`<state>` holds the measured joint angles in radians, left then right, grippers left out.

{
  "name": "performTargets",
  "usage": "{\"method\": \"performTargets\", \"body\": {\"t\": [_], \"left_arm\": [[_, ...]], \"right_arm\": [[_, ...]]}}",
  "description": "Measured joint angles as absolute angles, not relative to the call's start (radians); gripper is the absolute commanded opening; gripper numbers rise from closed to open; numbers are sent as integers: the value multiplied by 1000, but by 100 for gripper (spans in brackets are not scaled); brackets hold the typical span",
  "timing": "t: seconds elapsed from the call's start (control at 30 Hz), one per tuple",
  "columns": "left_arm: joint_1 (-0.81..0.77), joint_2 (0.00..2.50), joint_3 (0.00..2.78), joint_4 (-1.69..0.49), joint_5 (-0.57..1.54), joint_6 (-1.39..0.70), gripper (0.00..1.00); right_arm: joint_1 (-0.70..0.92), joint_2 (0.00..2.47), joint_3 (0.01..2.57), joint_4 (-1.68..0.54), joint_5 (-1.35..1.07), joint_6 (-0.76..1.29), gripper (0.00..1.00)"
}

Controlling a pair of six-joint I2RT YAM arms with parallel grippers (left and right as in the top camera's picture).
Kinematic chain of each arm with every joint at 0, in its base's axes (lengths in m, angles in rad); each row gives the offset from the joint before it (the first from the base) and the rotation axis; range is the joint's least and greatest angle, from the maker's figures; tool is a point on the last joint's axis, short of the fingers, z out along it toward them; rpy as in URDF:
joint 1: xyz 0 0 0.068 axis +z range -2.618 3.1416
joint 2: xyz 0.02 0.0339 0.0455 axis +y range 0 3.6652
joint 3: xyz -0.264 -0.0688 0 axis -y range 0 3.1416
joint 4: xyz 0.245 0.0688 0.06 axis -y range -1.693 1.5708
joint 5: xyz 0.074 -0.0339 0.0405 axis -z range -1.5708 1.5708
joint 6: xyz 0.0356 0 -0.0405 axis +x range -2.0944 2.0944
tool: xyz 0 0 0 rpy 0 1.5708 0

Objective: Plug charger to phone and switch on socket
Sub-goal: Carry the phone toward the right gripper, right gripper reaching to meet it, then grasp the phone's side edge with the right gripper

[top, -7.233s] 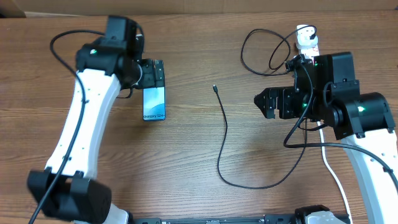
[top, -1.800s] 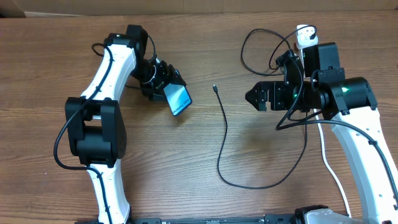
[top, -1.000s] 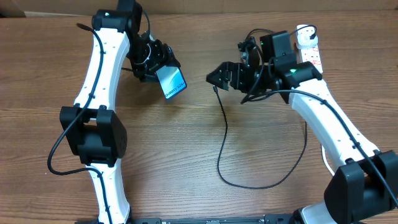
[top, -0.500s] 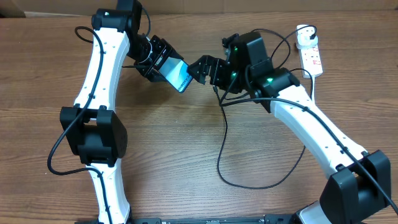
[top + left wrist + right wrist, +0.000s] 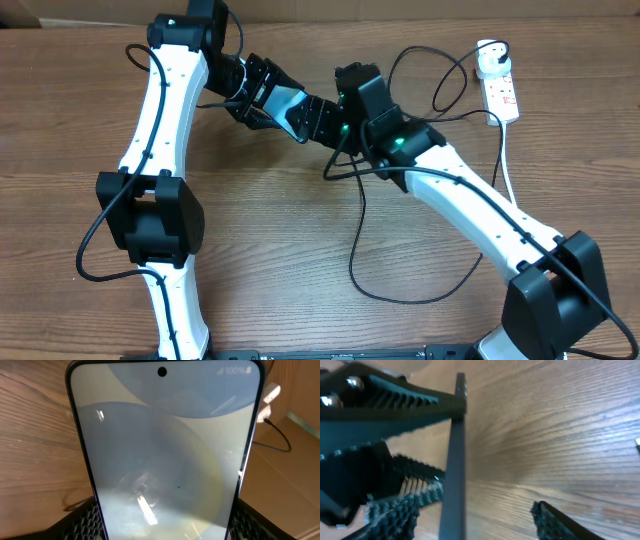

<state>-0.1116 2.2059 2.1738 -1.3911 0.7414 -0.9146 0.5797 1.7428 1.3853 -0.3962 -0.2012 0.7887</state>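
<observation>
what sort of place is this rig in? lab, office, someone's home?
Probably a robotics lab bench, not a home: a white left arm and right arm work over a wood-grain table, cardboard lines its far edge, and the only props are a power strip, charger cable and phone.

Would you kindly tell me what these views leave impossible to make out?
The phone charging port: left wrist, lower end cut off by the frame edge; right wrist, edge-on and blurred.
The socket switch positions: overhead, too small.
The charger connector tip: overhead, lost under the right arm.
</observation>
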Motion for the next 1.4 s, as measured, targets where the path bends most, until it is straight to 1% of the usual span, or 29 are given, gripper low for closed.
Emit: {"method": "performTargets", "body": {"t": [0.1, 0.13, 0.4, 0.43, 0.7, 0.77, 1.1, 1.2, 1.3, 1.4], "left_arm": [[-116, 2206, 2174, -1391, 769, -915, 20], [-117, 2206, 2174, -1391, 774, -915, 20], [-118, 2206, 2174, -1391, 793, -915, 22], [-118, 2206, 2174, -1391, 793, -915, 22], [-118, 2206, 2174, -1391, 793, -915, 23], [-118, 2206, 2174, -1391, 794, -915, 23], [-118, 2206, 2174, -1391, 793, -922, 26], [-118, 2206, 2174, -1391, 794, -923, 26], [-118, 2207, 2174, -1391, 794, -926, 27], [-118, 2207, 2174, -1391, 793, -926, 27]], "right_arm": [[596, 1744, 1386, -376, -156, 813, 56], [599, 1744, 1386, -373, -146, 820, 52], [602, 1744, 1385, -366, -73, 838, 50], [602, 1744, 1386, -366, -70, 838, 46], [602, 1744, 1385, -361, -50, 837, 36], [602, 1744, 1386, -360, -47, 834, 31], [603, 1744, 1386, -353, -53, 835, 14], [603, 1744, 1386, -350, -57, 833, 7], [603, 1744, 1387, -348, -64, 834, 4], [603, 1744, 1387, -348, -64, 832, 4]]}}
